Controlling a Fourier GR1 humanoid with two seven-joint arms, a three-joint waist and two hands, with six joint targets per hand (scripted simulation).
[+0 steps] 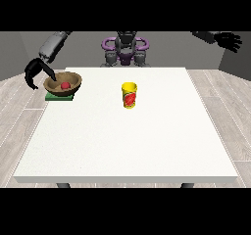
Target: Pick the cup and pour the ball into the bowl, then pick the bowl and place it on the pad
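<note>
the table [127, 131] was plain white, with no pattern on it. the bowl [62, 82] was brown, a lighter tan inside, and the ball [64, 85] in it was red. the pad [60, 96] under the bowl was dark green. the cup [129, 95] was bright yellow with a red mark on its side, perhaps a printed picture, too small to tell. both hands were black, the one at the view's left [35, 72] on a grey arm, the one at the view's right [229, 40] against a grey wall. the robot's torso [125, 48] was grey with purple bands. the floor [19, 106] showed pale grey planks.
</note>
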